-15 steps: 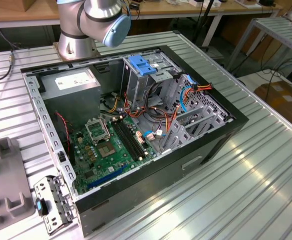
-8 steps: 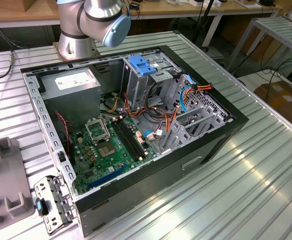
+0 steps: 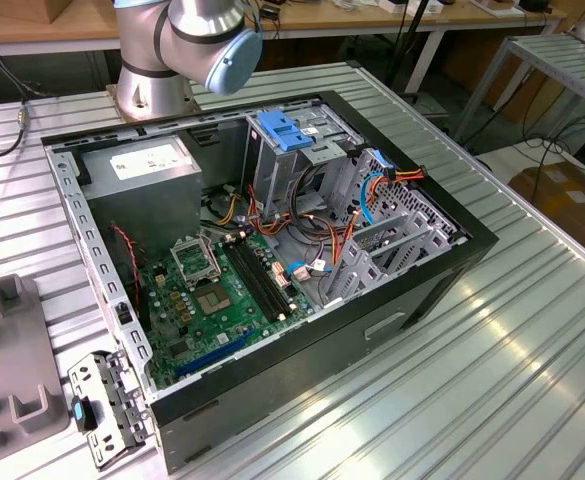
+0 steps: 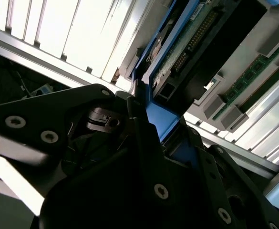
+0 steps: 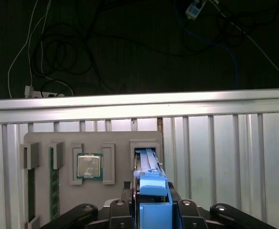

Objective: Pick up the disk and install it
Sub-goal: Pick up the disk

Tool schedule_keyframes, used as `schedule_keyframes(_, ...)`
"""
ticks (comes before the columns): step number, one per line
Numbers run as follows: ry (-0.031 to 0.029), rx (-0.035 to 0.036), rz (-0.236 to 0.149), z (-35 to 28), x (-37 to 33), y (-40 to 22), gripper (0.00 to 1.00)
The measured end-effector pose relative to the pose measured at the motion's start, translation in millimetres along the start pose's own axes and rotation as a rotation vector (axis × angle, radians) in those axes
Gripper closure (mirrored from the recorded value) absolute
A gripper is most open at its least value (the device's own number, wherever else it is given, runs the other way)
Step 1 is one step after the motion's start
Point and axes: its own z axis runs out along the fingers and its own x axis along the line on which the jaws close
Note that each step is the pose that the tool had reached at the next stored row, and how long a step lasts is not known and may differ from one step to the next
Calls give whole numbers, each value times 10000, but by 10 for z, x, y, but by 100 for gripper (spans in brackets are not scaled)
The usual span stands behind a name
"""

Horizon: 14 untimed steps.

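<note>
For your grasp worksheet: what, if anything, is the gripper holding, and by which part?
The gripper holds the disk edge-on, clamped across its blue side rails at the end nearest the wrist.

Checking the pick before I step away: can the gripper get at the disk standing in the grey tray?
Probably yes. In the first wrist view the gripper straddles the disk at its blue rail, nothing lies between them, and the tray slot is open toward it.
</note>
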Motion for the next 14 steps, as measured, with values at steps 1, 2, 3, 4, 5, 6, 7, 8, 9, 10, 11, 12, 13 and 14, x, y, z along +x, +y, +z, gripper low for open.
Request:
schedule_keyframes(1,0,0,1,-3,0,0,63)
schedule_keyframes(2,1,-3,1,-11,0,0,63)
schedule_keyframes(3,1,-2,0,-16,0,0,63)
schedule_keyframes(4,0,0,1,-21,0,0,63)
schedule_keyframes(5,0,0,1,-31,0,1,63)
schedule_keyframes(6,0,0,1,-39,0,0,63)
schedule_keyframes(7,0,1,1,-55,0,0,63)
schedule_keyframes(8,0,0,1,-68,0,1,63)
schedule_keyframes(9,0,-1,0,-77,0,1,63)
schedule_keyframes(10,-1,0,1,-94,0,1,63)
schedule_keyframes(11,0,0,0,-113,0,1,63)
schedule_keyframes(12,1,1,0,-128,0,1,63)
schedule_keyframes(13,1,1,-1,-144,0,1,63)
schedule_keyframes(14,3,0,0,-164,0,1,63)
